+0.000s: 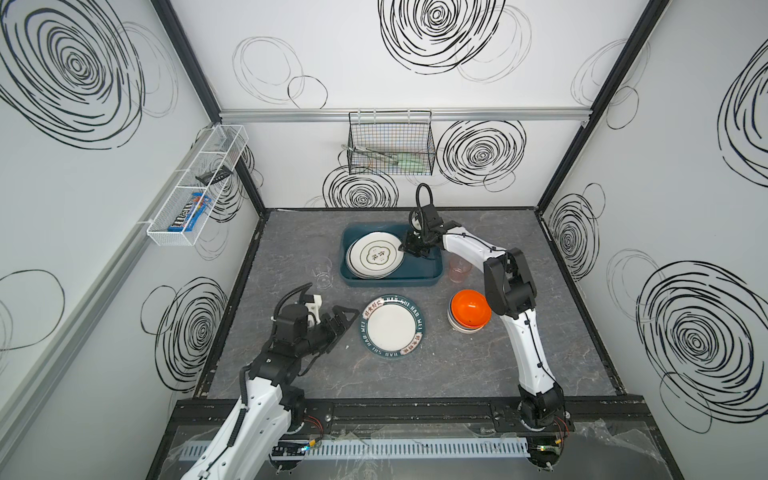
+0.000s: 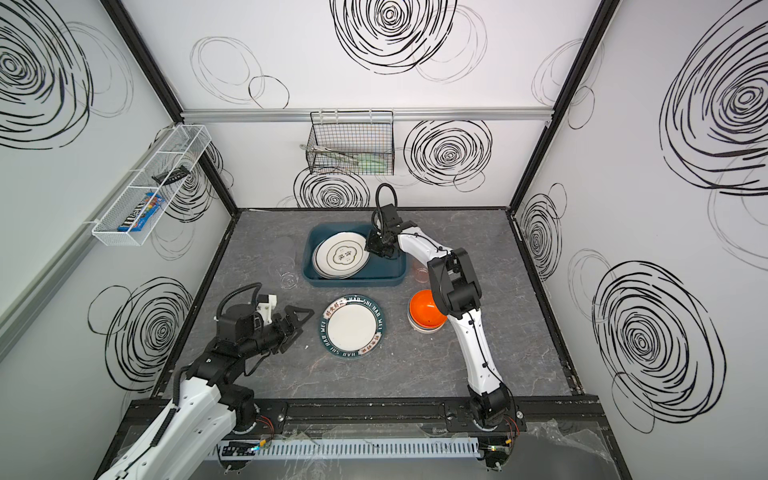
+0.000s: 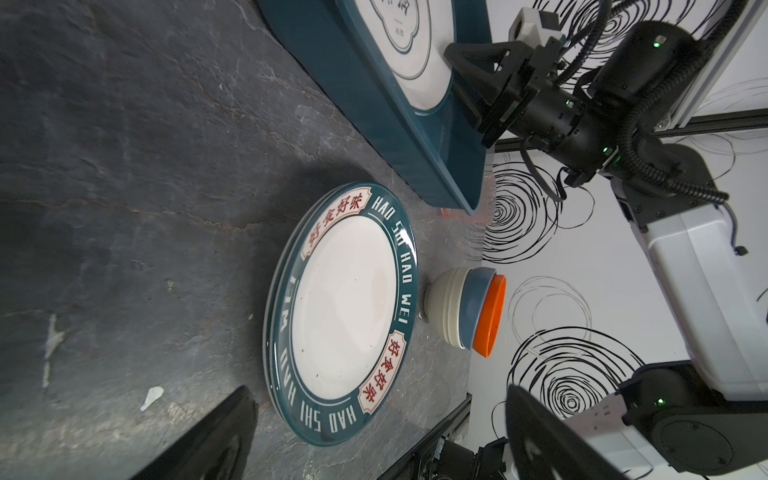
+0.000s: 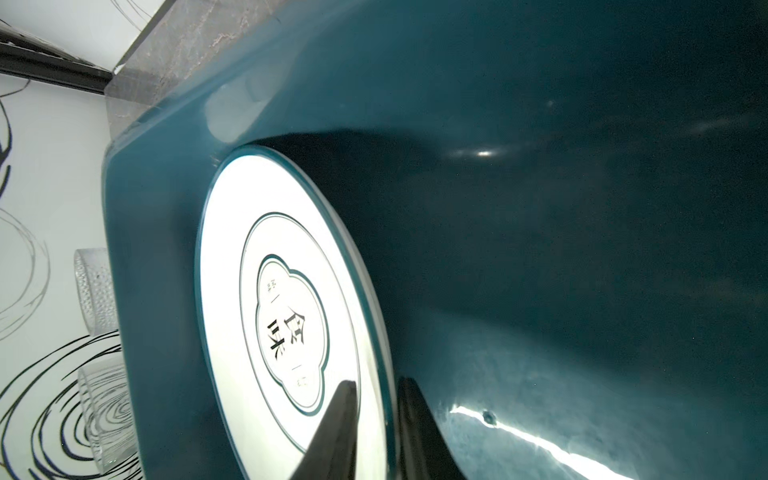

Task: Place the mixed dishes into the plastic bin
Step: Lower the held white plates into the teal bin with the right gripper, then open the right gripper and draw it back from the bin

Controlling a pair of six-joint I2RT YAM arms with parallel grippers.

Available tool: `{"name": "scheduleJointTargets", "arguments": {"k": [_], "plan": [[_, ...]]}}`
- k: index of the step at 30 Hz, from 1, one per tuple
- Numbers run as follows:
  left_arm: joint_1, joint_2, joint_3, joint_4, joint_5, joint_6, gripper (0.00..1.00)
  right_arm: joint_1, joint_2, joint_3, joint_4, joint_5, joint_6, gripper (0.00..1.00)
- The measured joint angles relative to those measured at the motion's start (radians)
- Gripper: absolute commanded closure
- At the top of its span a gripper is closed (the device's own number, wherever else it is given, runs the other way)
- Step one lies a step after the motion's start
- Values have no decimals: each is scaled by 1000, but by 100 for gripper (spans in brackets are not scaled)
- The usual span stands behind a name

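Right gripper point(image 4: 377, 384): I see two dark, tapered jaws astride the rim of the white plate point(image 1: 375, 254) with a narrow gap between them. I cannot tell whether they press the rim. The plate is round and glossy, with a thin green ring and black characters inside a lobed outline. It lies on a second plate in the left part of the plastic bin point(image 1: 419, 277). The bin is a shallow, smooth, dark teal tub with rounded corners, at upper centre of the counter point(image 1: 291, 374) in both top views.

Left gripper point(image 1: 343, 330): jaws spread wide and empty, low over the counter at lower left. It is just beside the green-rimmed plate point(image 1: 392, 327), which is round with white lettering and red characters on its rim. To the right of that plate stands a nested stack of bowls point(image 1: 468, 311), orange in blue in cream. A pink translucent tumbler point(image 1: 460, 269) stands just right of the bin, and a clear glass point(image 1: 324, 272) is to the bin's left. The counter is dull grey and stone-veined.
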Motion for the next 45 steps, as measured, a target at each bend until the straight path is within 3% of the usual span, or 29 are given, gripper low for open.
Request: {"name": "scheduleJointTargets", "arguments": {"k": [14, 23, 34, 45], "plan": [[0, -1, -9, 1, 3, -4, 4, 16, 10, 36, -24, 16, -23, 65], [0, -1, -10, 0, 2, -3, 4, 16, -6, 16, -58, 69, -53, 65], [-9, 40, 19, -36, -33, 63, 0, 16, -361, -284, -37, 110, -102, 63], [-103, 126, 85, -61, -96, 140, 16, 16, -681, -580, -3, 55, -167, 62]]}}
